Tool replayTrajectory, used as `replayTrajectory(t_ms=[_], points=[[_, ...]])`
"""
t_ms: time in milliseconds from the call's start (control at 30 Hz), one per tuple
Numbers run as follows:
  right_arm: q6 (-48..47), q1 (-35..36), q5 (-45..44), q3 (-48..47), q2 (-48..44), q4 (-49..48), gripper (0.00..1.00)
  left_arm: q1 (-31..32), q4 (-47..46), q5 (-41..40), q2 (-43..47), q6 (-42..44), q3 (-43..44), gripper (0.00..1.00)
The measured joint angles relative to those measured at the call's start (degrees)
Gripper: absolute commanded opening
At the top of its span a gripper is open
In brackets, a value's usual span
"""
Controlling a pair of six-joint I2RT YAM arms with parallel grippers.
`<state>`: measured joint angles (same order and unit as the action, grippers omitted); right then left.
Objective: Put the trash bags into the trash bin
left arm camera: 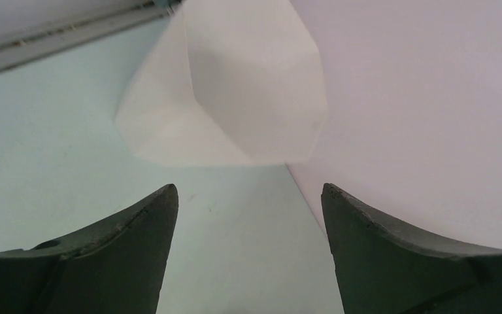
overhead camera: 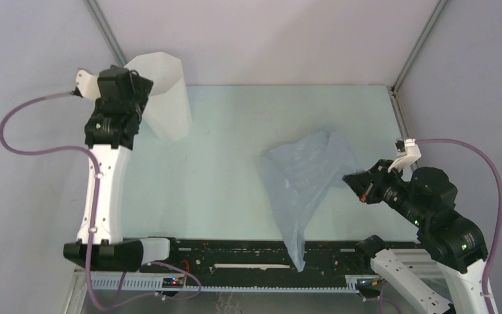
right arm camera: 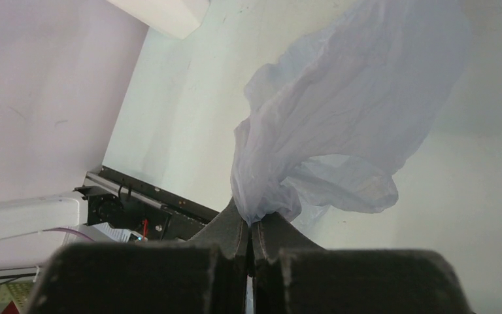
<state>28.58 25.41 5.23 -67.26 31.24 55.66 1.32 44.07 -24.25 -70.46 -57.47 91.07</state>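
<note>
Trash bag (overhead camera: pixel 307 176) is clamped by the right gripper (right arm camera: pixel 251 226) over the right side of the table (overhead camera: pixel 235 150), well apart from the trash bin (overhead camera: pixel 163 95), near which the left gripper (left arm camera: pixel 248 209) is held wide and empty; insertion is not yet done.

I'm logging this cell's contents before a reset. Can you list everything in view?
thin translucent pale blue plastic trash bag: one, pale blue, right of centre, held at one edge
tall faceted translucent white plastic trash bin: one, white, table's far left corner
table: one, pale green, beneath everything
black rail: one, black, table's near edge
purple cables: two, purple, one per arm
left gripper: one, dark, open, facing the bin, not touching
right gripper: one, dark, shut on the bag
</note>
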Motion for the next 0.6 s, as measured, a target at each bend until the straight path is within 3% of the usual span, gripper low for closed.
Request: replayTrajectory(t_ms=[133,333,600], points=[[-1.0,0.0,0.1,0.0,1.0,0.0,0.00,-0.7,4.7,-7.5,-7.6,-0.5,10.6,0.85],[-3.5,-0.7,0.1,0.0,2.7,-0.2,0.00,-0.8,14.2,-14.3,-17.7,-3.3,19.6,0.83],[-6.1,-4.0,0.8,-0.4,7.8,-3.5,0.00,-2.5,21.2,-14.2,-28.1,-6.2,23.8,0.77]])
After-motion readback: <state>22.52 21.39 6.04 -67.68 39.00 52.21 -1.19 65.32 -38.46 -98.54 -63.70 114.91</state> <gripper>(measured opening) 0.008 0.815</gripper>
